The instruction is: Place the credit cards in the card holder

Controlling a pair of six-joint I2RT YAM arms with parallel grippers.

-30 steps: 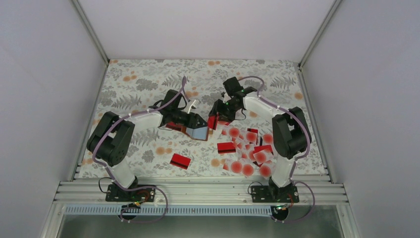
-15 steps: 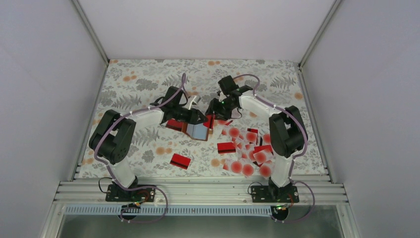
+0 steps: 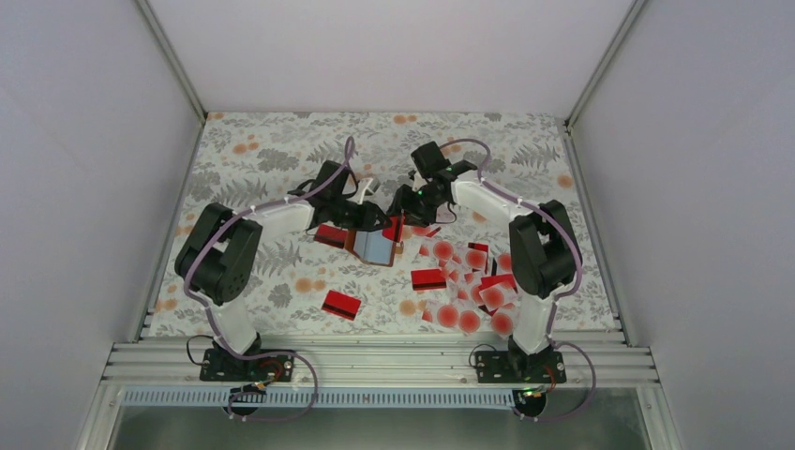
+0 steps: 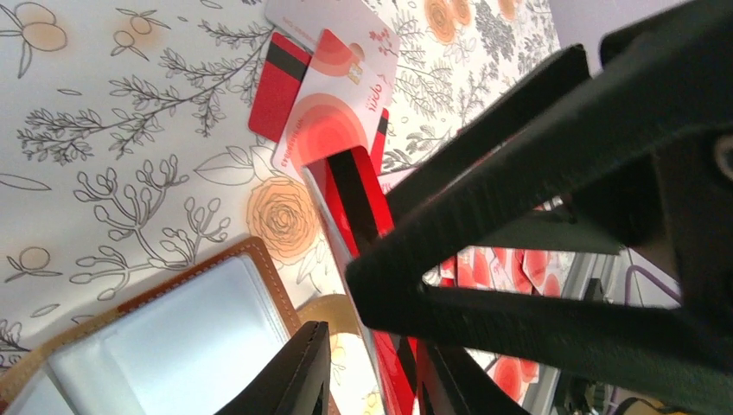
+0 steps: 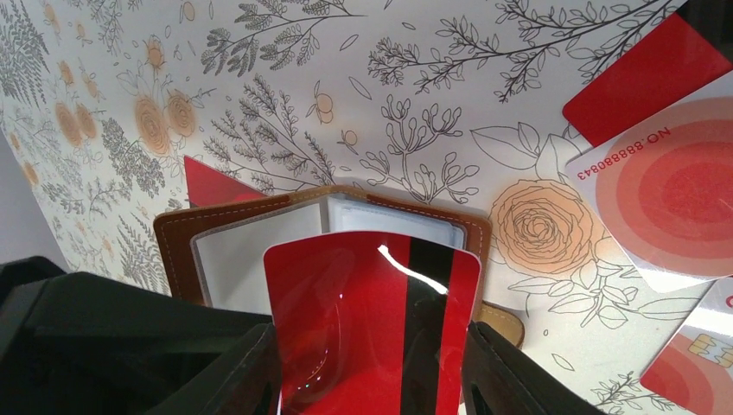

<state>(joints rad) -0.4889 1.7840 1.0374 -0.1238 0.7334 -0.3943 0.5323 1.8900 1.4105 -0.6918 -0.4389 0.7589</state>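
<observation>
right gripper (image 5: pixel 367 380): pinching red card (image 5: pixel 328 294) | card: over open holder (image 5: pixel 177 238) | left gripper (image 4: pixel 372 376): at holder, grip cannot be told | loose cards (image 3: pixel 469 281): right of holder

We count two arms, the left arm (image 3: pixel 225 253) and the right arm (image 3: pixel 539 253), and one brown card holder (image 3: pixel 373 247). We make out at least five red cards (image 3: pixel 341 304). The white cards (image 3: pixel 469 321) with red dots overlap in a heap; we count at least seven.
</observation>
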